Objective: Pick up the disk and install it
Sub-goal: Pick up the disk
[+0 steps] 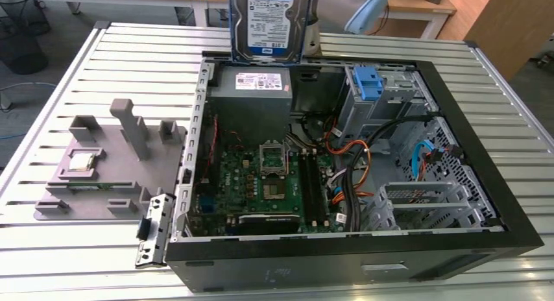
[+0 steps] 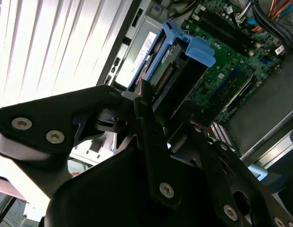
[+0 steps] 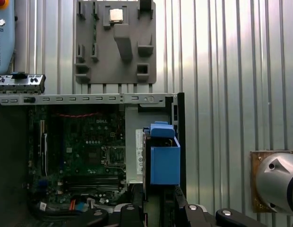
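Disk (image 1: 266,22) held upright in tool (image 3: 158,203) above case (image 1: 510,207).

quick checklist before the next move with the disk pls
1. Grip on the disk: ok. The gripper holds it upright in the air above the open case.
2. Blue bracket on the disk: ok, it frames the disk in both wrist views.
3. Free slot in the drive cage: cannot tell.
4. Path near the cage: not ok. Black and orange cables loop close beside it.
5. Processor chip: ok. It sits on the grey fixture outside the case, away from the disk.
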`<move>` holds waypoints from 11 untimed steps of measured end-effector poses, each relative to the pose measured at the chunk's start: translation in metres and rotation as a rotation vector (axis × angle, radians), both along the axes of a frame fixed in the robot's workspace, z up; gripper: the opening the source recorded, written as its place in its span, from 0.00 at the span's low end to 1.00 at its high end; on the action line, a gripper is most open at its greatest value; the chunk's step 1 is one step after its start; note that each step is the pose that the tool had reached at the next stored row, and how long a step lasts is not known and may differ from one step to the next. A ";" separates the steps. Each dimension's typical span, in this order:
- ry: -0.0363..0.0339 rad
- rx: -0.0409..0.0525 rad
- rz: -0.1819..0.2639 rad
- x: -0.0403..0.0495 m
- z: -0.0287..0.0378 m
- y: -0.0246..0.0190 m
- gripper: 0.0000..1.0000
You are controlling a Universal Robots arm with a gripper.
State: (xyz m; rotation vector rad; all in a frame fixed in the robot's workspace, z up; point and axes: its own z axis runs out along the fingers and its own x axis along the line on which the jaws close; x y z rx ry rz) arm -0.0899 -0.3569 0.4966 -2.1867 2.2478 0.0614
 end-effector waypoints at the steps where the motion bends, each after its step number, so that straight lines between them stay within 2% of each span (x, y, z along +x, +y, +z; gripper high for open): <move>1: 0.0000 0.0000 0.000 0.0032 -0.0001 0.0000 0.35; 11: 0.0000 0.0000 0.000 0.0355 -0.0004 0.0000 0.35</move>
